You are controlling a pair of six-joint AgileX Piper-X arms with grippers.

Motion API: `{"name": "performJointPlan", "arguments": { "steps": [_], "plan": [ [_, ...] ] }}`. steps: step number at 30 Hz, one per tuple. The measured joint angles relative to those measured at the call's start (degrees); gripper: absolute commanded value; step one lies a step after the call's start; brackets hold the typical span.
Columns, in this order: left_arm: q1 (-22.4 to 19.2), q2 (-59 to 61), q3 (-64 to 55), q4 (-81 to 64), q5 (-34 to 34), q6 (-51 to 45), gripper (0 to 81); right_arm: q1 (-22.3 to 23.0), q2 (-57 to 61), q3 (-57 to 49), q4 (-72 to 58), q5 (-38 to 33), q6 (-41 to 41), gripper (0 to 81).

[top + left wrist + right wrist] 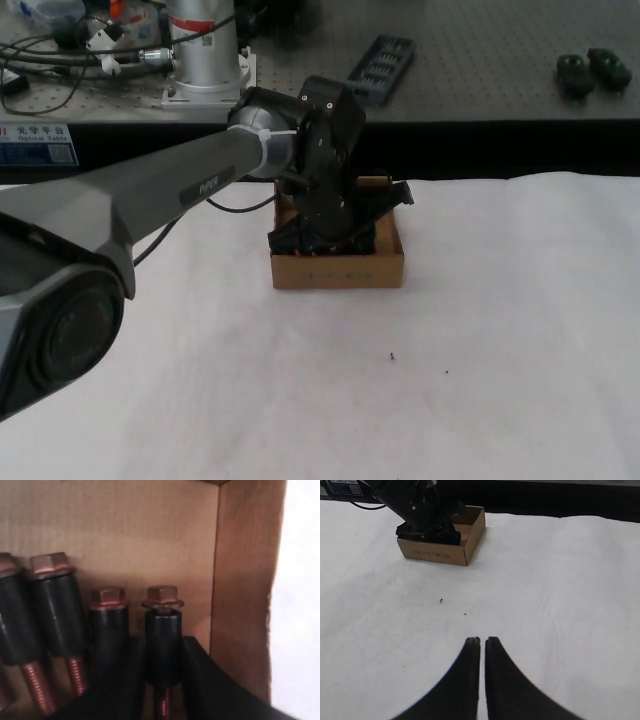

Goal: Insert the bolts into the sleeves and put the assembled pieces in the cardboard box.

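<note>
The left tool (163, 644) is sitting inside the cardboard box (338, 272), clamping a black sleeve (163, 627) with a copper bolt (162, 597) through it, near the box's side wall. Four more assembled pieces (107, 630) are lying alongside. The right tool (482, 641) is hovering closed and empty over the white worktop (560, 580).

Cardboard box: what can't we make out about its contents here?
- High view: cardboard box interior hidden by the left arm; piece count unclear.
- Left wrist view: one assembled piece cut off by the frame edge; the held piece's lower end hidden by the fingers of the left gripper.
- Right wrist view: box contents hidden by the left arm and near wall.
- Specks on the cloth: too small to identify.
</note>
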Motion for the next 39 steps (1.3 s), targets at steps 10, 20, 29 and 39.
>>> {"name": "performJointPlan", "arguments": {
  "steps": [10, 20, 29, 39],
  "plan": [
    [0.0, 0.0, 0.0, -0.2, -0.6, 0.0, 30.3, 0.0, 0.0, 0.0, 0.0, 0.0, 0.0, 2.9],
    [0.0, -0.3, -0.2, -1.9, 1.1, 0.0, 24.9, 0.0, 0.0, 0.0, 0.0, 0.2, 0.0, 2.9],
    [0.0, -8.9, -0.2, -3.6, -1.6, 12.0, 18.8, 0.0, 0.0, -0.8, 0.0, 10.2, -1.7, 2.9],
    [1.5, -22.3, 0.1, 1.7, -10.6, 23.8, 3.2, 0.0, -0.1, -2.7, 0.7, 13.2, -13.2, 2.9]
  ]
}}
